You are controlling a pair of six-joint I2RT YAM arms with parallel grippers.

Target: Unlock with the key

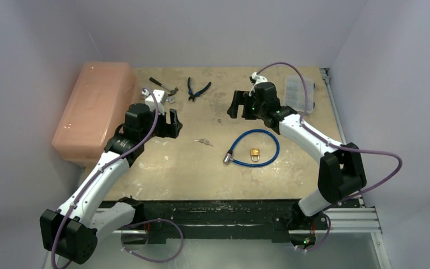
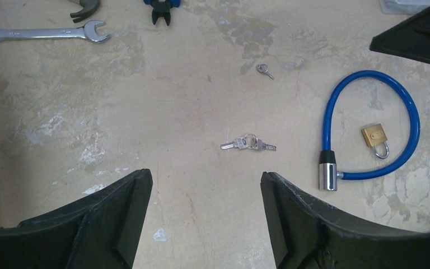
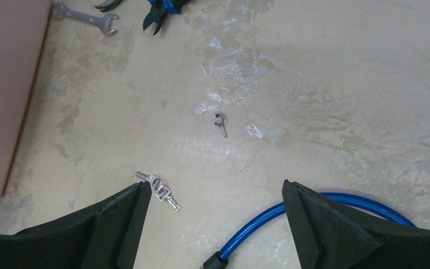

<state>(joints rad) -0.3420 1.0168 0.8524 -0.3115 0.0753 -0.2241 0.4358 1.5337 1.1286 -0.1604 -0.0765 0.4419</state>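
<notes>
The key (image 1: 204, 142) is a small silvery bunch on a ring, lying flat on the table between the two arms. In the left wrist view the key (image 2: 248, 143) lies just beyond my open left gripper (image 2: 206, 174). A brass padlock (image 2: 376, 138) lies inside the loop of a blue cable lock (image 2: 369, 78) to the right of it. My left gripper (image 1: 168, 125) hovers left of the key, empty. My right gripper (image 1: 241, 109) hovers behind the cable (image 1: 274, 147), open and empty. In the right wrist view the key (image 3: 159, 190) sits by the left fingertip of that gripper (image 3: 214, 184).
A single loose small key (image 2: 264, 70) lies farther back. A silver wrench (image 2: 39, 33), blue-handled pliers (image 1: 197, 88) and a hammer (image 1: 162, 85) lie at the back. A pink toolbox (image 1: 92, 109) stands at the left edge, a clear parts box (image 1: 299, 92) at the back right.
</notes>
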